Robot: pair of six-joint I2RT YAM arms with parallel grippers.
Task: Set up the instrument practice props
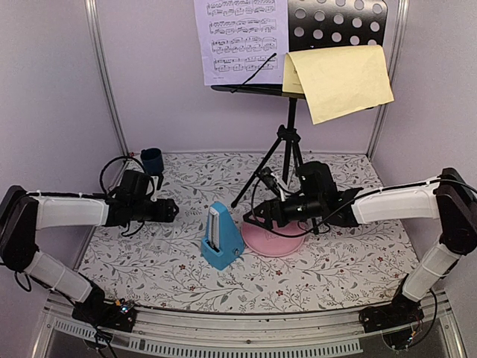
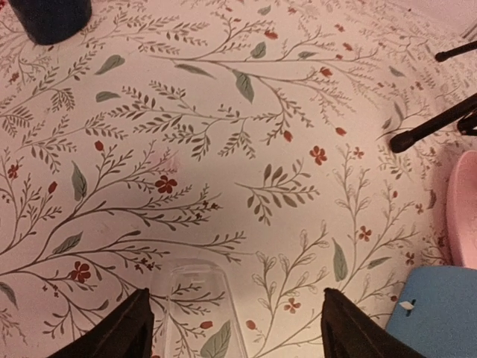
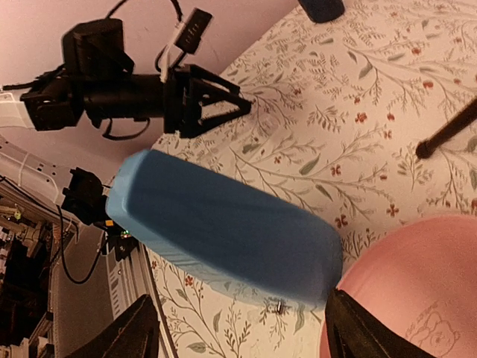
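The black perforated music stand (image 1: 339,22) stands on its tripod (image 1: 289,153) at the back. A lilac sheet of music (image 1: 242,41) and a yellow sheet (image 1: 339,78) rest on its desk. The blue wedge metronome (image 1: 222,239) stands upright on the floral cloth in the middle, also seen in the right wrist view (image 3: 223,224). My right gripper (image 1: 253,216) is open just right of it, the metronome lying ahead of its fingertips (image 3: 246,332). My left gripper (image 1: 173,210) is open to the metronome's left, with a clear, see-through object on the cloth between its fingers (image 2: 235,328). The metronome's corner (image 2: 436,313) shows at its right.
A pink round plate (image 1: 272,237) lies beside the metronome, under my right gripper. A small dark blue cup (image 1: 152,160) stands at the back left by the wall. Tripod legs (image 2: 432,127) spread over the cloth behind the plate. Walls close in the left, right and back.
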